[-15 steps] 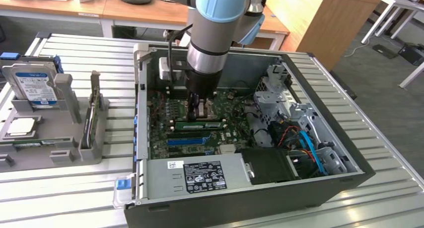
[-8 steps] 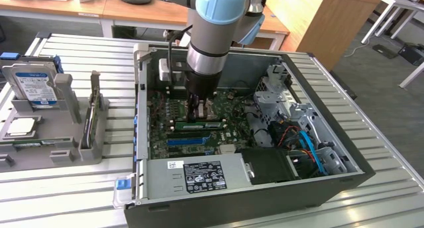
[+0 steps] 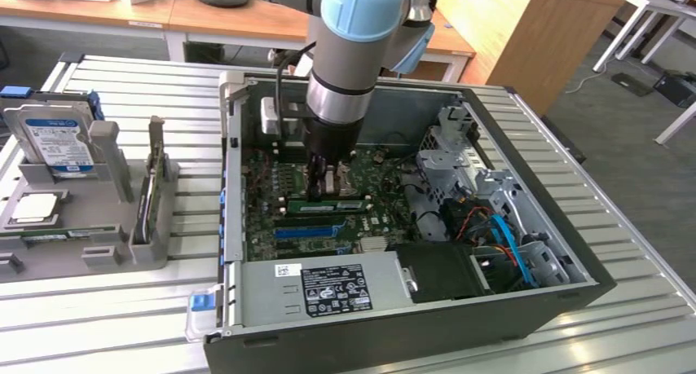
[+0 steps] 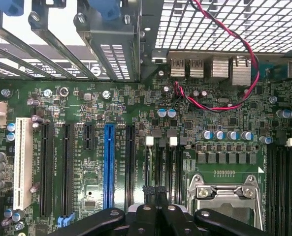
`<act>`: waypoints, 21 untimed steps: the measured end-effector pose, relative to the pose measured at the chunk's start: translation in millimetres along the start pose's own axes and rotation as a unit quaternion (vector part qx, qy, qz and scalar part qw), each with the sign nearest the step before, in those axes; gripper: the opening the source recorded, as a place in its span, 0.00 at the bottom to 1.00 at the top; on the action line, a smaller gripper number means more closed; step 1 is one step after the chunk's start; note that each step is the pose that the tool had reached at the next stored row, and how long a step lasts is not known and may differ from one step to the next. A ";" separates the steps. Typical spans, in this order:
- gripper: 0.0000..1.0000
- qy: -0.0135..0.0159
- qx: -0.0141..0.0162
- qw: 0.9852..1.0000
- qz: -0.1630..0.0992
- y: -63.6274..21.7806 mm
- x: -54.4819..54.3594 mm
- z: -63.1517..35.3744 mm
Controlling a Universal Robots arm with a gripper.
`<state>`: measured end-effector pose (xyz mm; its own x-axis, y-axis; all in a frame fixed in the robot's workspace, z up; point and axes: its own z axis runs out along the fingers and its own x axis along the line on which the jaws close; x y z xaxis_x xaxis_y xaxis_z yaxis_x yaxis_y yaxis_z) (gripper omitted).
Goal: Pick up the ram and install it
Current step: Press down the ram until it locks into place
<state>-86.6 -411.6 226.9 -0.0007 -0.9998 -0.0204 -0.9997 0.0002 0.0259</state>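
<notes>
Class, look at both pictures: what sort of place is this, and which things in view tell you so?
Probably a robotics lab or test workshop for computer assembly. An open black desktop computer case lies on a slatted metal bench, a grey fixture holds a blue-labelled hard drive, and wooden desks stand behind.

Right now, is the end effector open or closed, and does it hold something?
End effector: closed, low over the motherboard inside the case; whether it grips the ram cannot be told.

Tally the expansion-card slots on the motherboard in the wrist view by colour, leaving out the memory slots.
White slot: 1
Blue slot: 1
Black slots: 4
Total: 6
</notes>
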 end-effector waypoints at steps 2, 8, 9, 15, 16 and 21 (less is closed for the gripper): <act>0.11 0.000 0.000 1.000 0.000 0.0 0.0 0.0; 0.11 0.000 0.000 1.000 0.000 0.0 0.0 1.6; 0.11 0.000 0.000 1.000 0.000 0.0 0.1 1.8; 0.11 0.000 0.000 1.000 0.000 0.0 0.0 2.6; 0.11 0.000 0.000 1.000 0.000 0.0 0.1 2.9; 0.11 0.000 0.000 1.000 0.000 0.0 0.0 3.3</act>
<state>-86.6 -411.6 223.6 -0.0007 -0.9998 -0.0204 -0.9997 0.0002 0.0258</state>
